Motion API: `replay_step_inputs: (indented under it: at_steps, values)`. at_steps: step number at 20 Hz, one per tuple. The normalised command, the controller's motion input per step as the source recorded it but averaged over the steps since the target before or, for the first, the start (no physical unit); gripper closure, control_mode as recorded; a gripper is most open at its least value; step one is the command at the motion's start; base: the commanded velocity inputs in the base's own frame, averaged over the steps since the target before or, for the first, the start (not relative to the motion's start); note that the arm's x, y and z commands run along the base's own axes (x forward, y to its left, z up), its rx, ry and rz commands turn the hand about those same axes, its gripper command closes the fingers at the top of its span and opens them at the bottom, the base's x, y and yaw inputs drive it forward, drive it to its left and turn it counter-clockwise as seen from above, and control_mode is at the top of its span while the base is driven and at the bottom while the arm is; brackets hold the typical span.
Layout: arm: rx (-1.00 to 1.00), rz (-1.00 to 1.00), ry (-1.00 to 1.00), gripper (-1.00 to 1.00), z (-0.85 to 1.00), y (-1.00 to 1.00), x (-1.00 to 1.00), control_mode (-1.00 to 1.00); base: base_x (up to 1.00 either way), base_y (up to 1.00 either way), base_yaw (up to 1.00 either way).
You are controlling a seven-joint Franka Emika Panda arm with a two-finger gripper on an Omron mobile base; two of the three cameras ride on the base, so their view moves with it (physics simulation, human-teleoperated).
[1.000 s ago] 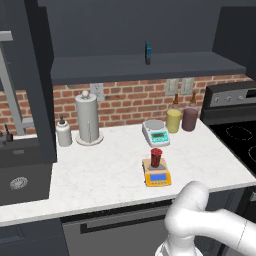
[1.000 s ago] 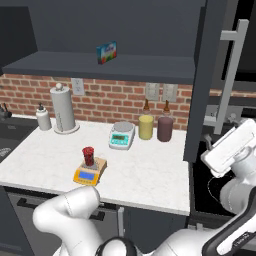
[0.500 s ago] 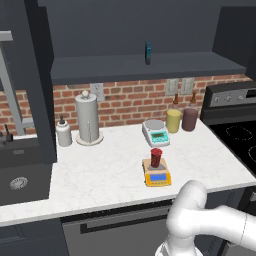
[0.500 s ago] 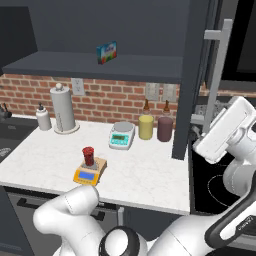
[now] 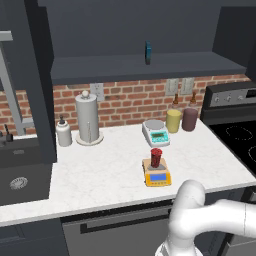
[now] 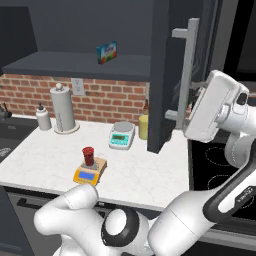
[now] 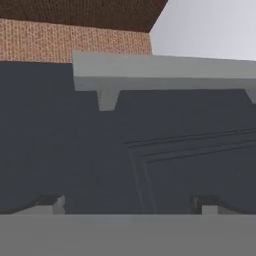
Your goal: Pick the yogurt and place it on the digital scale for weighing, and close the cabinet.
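The dark red yogurt [image 5: 156,157] [image 6: 89,155] stands upright on the orange-yellow digital scale [image 5: 157,176] [image 6: 88,174] near the counter's front edge. The cabinet's right door [image 6: 160,75] hangs partly open, its silver bar handle [image 6: 185,70] facing right. My white hand [image 6: 215,110] sits just right of that handle, close against the door. In the hand view my gripper [image 7: 129,205] is open with nothing between its fingertips [image 7: 52,204], facing the dark door panel [image 7: 75,150] below the handle [image 7: 165,75]. The cabinet's left door [image 5: 35,75] stands open at the left.
At the brick wall stand a white scale [image 5: 155,132], a yellow jar [image 5: 173,120], a maroon jar [image 5: 190,119], a paper towel holder [image 5: 87,119] and a soap bottle [image 5: 63,134]. A stove [image 5: 235,135] lies right, a sink [image 5: 17,175] left. A small box [image 6: 106,52] sits on the shelf.
The right cabinet door has swung leftward toward the cabinet, and my hand has followed it. The yogurt and the scale have not moved.
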Motion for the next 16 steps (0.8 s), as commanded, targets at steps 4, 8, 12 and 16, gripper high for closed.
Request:
replay_step_inputs:
  at_steps: [4, 8, 12, 16]
  values:
    - [-0.15, -0.11, 0.01, -1.00, 0.00, 0.80, 0.12, -1.00, 0.00, 0.00, 0.00]
    - [-0.08, -0.18, 0.05, -1.00, 0.00, 0.89, 0.40, -1.00, 0.00, 0.00, 0.00]
    - [-0.05, -0.22, 0.07, -1.00, -0.01, 0.87, 0.44, -1.00, 0.00, 0.00, 0.00]
    - [-0.03, -0.28, 0.07, -1.00, 0.00, 0.82, 0.47, -1.00, 0.00, 0.00, 0.00]
